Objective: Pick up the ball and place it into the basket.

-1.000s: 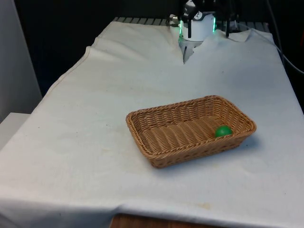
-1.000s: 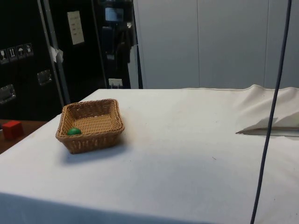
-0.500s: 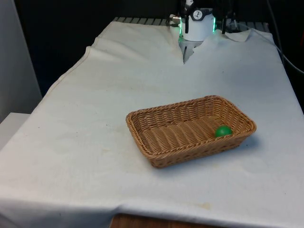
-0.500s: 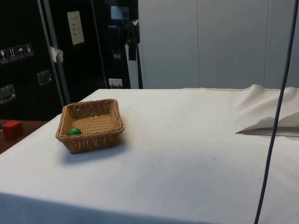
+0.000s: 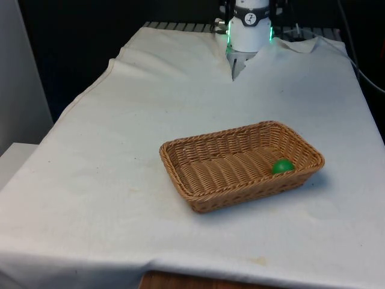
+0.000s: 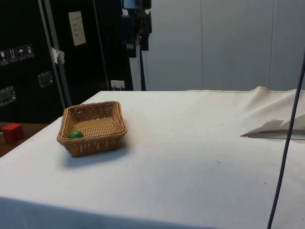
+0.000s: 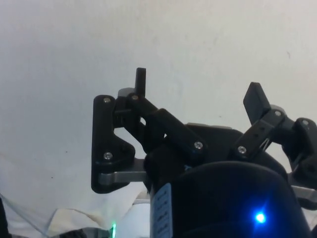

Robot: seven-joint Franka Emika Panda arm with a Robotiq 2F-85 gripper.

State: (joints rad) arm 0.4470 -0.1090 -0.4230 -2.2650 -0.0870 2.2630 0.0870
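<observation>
Higher now than a second ago, the gripper [image 7: 198,89] hangs with jaws wide and empty; the ball [image 5: 282,166] lies in a corner of the basket [image 5: 198,195], mid-tabletop [image 5: 120,120], so the task looks done.

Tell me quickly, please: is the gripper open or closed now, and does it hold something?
Gripper: open, holding nothing. The green ball lies in the wicker basket.

A white cloth [image 5: 150,120] covers the table, creased and lifted into folds at one end. In the side view, dark cabinets [image 6: 28,57] stand behind it, one bearing a pale paper label [image 6: 77,28], with a light grey panelled wall [image 6: 214,43] beside them. A small red box [image 6: 12,132] sits low near the cabinets. Black curtains [image 5: 90,36] close the far end.
</observation>
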